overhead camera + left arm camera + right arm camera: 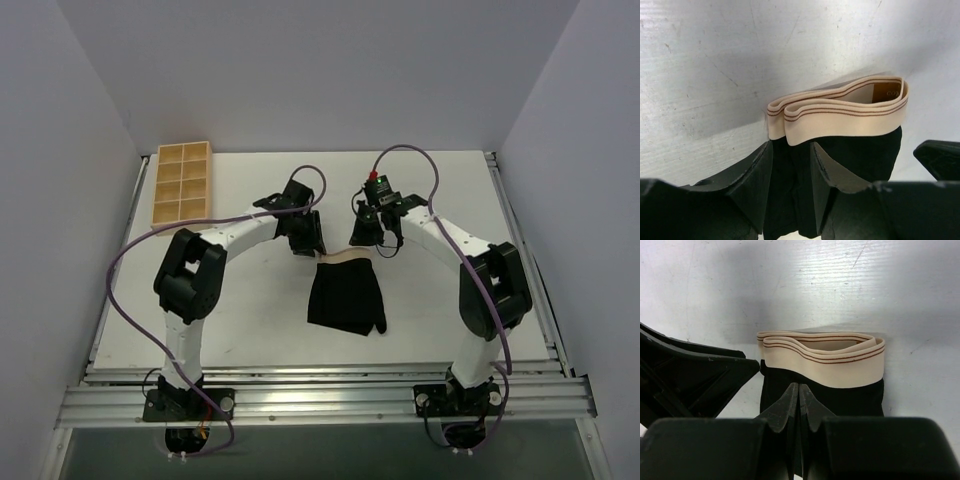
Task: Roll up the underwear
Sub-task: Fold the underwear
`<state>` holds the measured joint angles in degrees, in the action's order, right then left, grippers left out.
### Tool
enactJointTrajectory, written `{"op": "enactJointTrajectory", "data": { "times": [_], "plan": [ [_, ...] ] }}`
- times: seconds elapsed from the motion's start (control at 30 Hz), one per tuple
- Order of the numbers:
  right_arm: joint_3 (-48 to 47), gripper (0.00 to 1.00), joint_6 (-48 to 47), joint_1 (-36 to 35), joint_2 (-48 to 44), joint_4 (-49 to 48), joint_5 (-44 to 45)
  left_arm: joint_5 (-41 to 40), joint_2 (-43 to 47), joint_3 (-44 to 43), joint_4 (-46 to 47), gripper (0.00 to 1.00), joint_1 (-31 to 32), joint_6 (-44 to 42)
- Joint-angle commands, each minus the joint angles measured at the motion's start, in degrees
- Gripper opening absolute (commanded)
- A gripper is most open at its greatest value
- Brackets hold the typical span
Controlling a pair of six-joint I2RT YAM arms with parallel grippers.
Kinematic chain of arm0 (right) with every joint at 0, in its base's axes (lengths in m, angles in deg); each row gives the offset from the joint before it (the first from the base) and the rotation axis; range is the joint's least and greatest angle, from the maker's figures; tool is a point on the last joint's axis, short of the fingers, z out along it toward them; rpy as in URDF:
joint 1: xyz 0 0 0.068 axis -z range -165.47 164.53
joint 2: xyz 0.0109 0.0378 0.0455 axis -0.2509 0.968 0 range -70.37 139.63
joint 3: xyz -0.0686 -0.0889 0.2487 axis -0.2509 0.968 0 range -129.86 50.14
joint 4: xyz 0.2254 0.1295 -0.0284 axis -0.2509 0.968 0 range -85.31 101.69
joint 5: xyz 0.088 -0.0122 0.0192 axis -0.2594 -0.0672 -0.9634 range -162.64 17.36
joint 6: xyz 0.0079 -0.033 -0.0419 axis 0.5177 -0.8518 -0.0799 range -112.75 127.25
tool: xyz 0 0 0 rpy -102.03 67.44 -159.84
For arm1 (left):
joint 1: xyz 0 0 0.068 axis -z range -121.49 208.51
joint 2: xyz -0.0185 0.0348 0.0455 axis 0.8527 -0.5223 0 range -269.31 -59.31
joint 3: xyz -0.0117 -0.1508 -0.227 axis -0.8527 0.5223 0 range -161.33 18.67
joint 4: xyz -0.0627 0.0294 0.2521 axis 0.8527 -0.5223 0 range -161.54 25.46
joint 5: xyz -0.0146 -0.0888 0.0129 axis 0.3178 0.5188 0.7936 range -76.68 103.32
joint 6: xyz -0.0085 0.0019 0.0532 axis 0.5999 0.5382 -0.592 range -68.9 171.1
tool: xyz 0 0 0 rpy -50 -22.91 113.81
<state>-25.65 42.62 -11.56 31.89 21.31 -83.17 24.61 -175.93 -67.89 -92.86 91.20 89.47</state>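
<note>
The underwear (345,298) lies flat in the middle of the table, black fabric with its beige waistband (345,257) at the far end. In the left wrist view the waistband (840,115) is a doubled loop with thin brown stripes. My left gripper (304,243) is at the garment's far left corner. Seen from its own wrist, the left gripper (790,162) is open, with black fabric showing in the gap between its fingers. My right gripper (373,240) is over the far right part. From its own wrist, the right gripper (799,395) is shut just short of the waistband (825,365), nothing between its fingers.
A tan wooden compartment tray (183,200) stands at the table's far left corner. Purple cables arc over both arms. Grey walls close in the left, right and back sides. A metal rail (320,400) runs along the near edge.
</note>
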Motion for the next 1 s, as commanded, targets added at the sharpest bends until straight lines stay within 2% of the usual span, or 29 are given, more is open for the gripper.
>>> {"op": "enactJointTrajectory", "data": {
  "times": [0.0,0.53,0.97],
  "plan": [
    [0.99,0.0,-1.01,0.95,-3.47,0.78,-0.11,-3.47,-2.21,-5.01,-5.17,0.44,0.53,-0.66],
    [2.84,0.0,-1.8,2.09,-5.4,1.13,-0.46,-3.2,-5.37,-7.74,-5.26,0.41,2.82,-0.22],
    [4.33,0.0,-2.15,2.44,-7.42,1.66,-0.2,-8.56,-3.53,-8.97,-7.02,0.4,3.96,-0.05]
  ]
}}
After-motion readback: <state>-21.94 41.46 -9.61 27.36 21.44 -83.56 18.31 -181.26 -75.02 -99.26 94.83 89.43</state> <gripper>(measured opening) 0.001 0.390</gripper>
